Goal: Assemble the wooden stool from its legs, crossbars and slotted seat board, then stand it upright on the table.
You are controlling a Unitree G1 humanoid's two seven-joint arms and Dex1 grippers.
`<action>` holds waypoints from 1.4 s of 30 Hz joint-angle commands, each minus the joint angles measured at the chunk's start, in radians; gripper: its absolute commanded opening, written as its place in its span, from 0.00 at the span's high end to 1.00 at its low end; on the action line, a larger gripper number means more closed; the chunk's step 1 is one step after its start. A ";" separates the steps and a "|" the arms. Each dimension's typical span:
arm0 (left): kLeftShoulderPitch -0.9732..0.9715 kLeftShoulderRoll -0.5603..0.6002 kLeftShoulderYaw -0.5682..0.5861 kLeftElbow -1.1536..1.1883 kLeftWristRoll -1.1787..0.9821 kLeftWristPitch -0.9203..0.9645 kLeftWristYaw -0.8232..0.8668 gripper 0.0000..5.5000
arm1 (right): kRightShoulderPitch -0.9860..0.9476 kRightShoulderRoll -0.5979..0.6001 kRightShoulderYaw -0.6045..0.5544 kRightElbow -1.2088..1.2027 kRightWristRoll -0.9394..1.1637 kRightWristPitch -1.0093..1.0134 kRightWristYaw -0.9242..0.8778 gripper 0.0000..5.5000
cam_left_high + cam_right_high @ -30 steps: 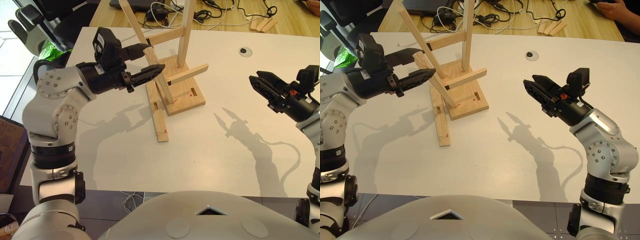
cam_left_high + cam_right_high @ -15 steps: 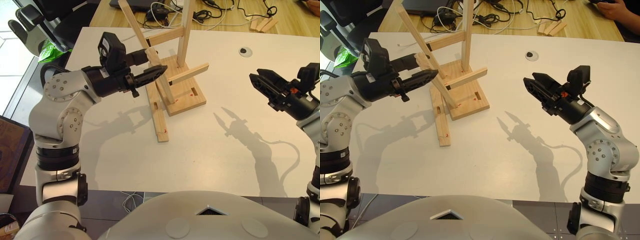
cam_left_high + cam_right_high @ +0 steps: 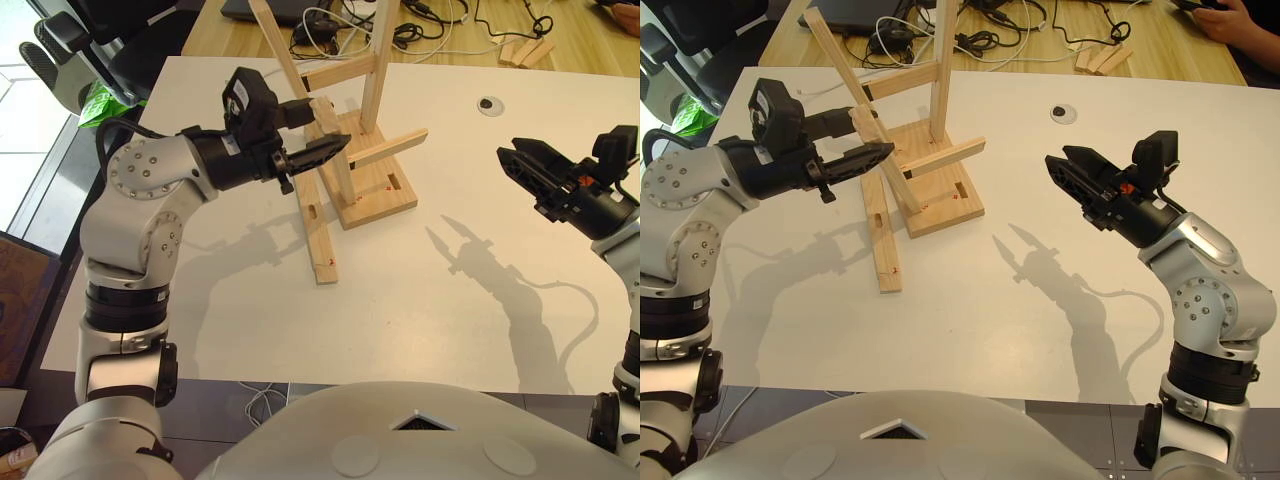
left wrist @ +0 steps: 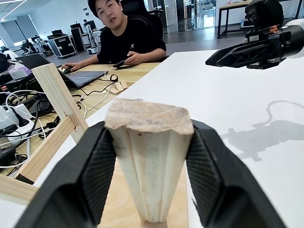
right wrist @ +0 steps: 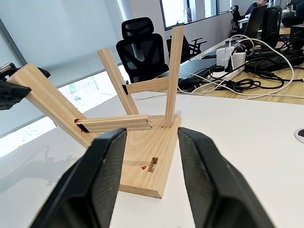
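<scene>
Left eye view: the white desk [image 3: 420, 300] carries the job, with a wooden desk [image 3: 560, 40] and cables [image 3: 440, 15] behind it. The seat board [image 3: 375, 190] lies flat near the white desk's far-left side, its legs pointing up. The left claw [image 3: 330, 122] is clamped round the top of the tilted leg [image 3: 343, 185], which stands in the board. The right claw [image 3: 518, 160] hangs above the desk, well apart, its fingers parted and holding nothing.

Right eye view: a loose leg [image 3: 885, 245] lies flat on the white desk, just beside the board's near-left corner. A crossbar [image 3: 945, 157] juts out from the tilted leg.

Left wrist view: both fingers [image 4: 95, 175] press on the tilted leg's sides, pinched tight. The right claw shows far off across the desk.

Right wrist view: the fingers [image 5: 104, 180] are partly open with bare air between them. Beyond them are the board and two legs joined by a second crossbar [image 5: 147, 85]. An office chair [image 5: 142, 42] stands behind, by the windows.
</scene>
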 commanded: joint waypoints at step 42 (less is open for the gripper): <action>-0.957 -0.196 0.148 0.477 -0.049 -0.067 0.165 0.47 | -0.073 0.026 0.038 0.059 -0.041 -0.041 -0.007 0.64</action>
